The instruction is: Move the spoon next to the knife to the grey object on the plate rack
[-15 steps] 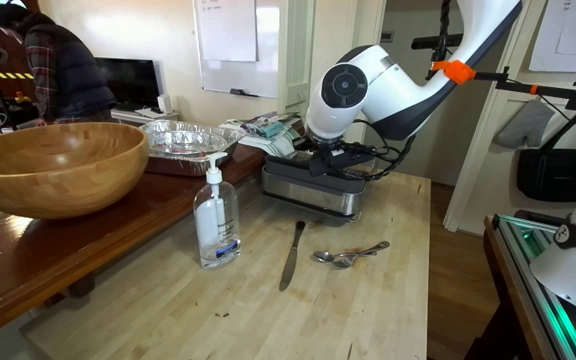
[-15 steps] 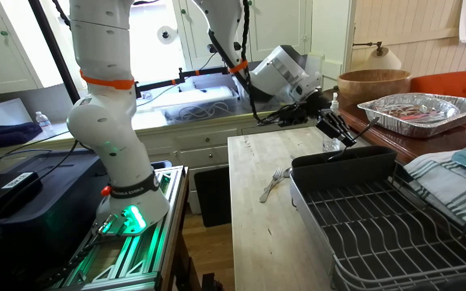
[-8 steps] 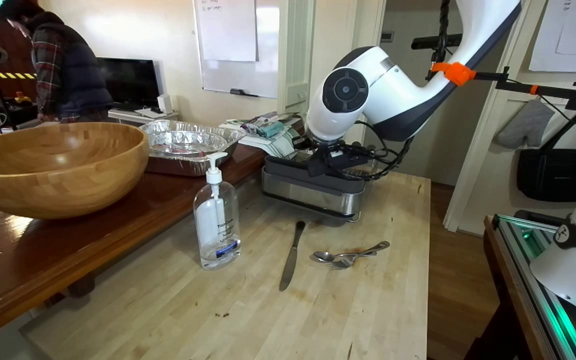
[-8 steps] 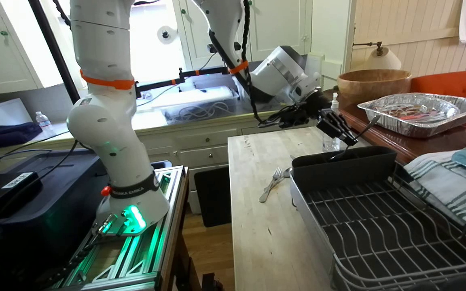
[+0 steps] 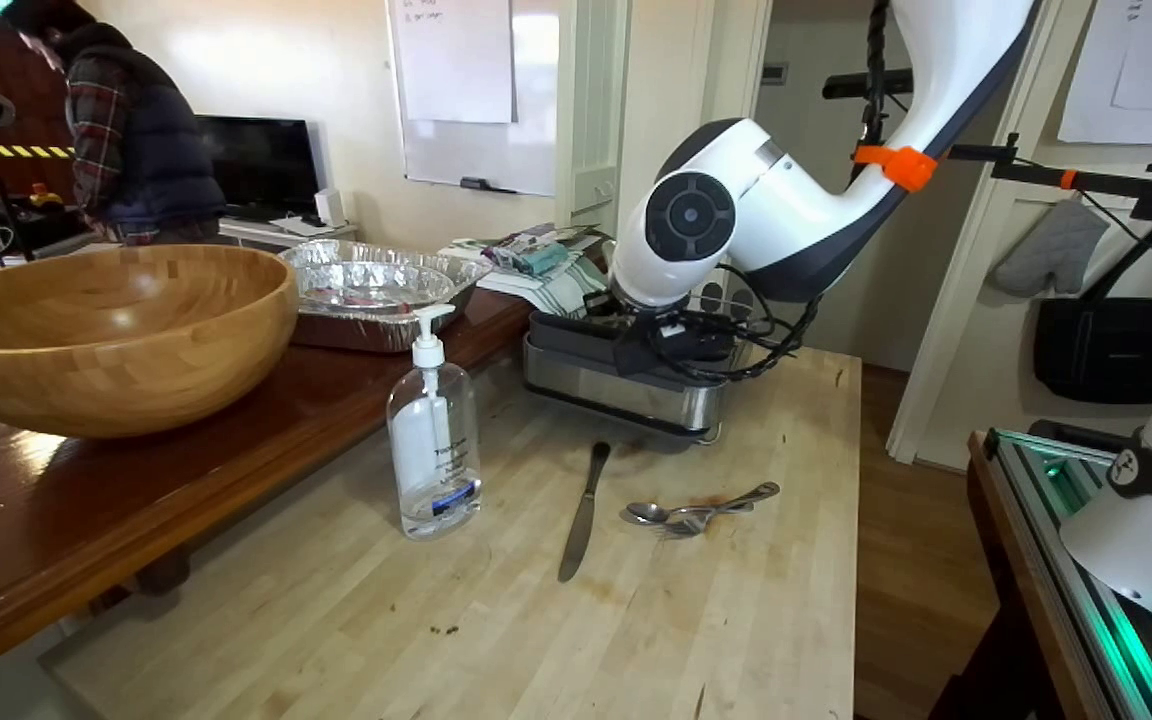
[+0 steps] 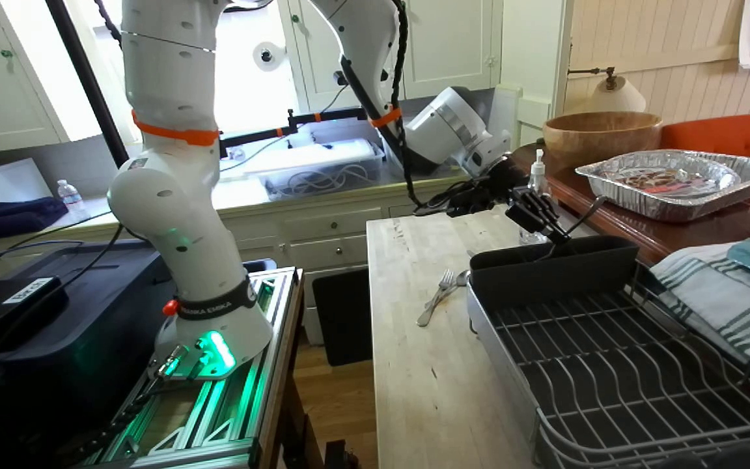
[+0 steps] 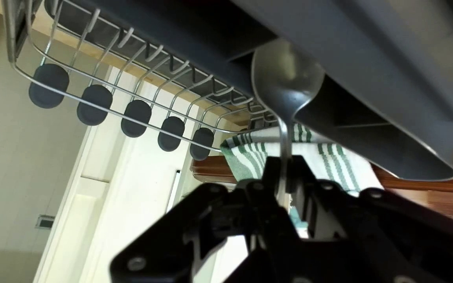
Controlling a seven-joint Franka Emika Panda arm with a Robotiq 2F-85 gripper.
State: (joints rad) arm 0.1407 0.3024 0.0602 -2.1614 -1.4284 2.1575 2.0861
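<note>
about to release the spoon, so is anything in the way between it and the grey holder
Nothing visible stands in the way. In the wrist view the gripper holds the spoon, scoop end at an opening in the grey holder. A divider inside shows by the tip and might catch it; how deep the tip sits is unclear.

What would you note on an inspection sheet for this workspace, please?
Surface: light wood table, with dark specks.
Job's things: spoon gripped by its handle, bowl at the opening of the grey holder on the plate rack, inside or above unclear; knife on the table.
Clutter: second spoon and fork overlapping; pump bottle.
Gripper: shut on the spoon's handle.
Cables: black, along the arm, bunched near the gripper.
Surroundings: person in background; wooden bowl and foil trays on a darker table.
</note>
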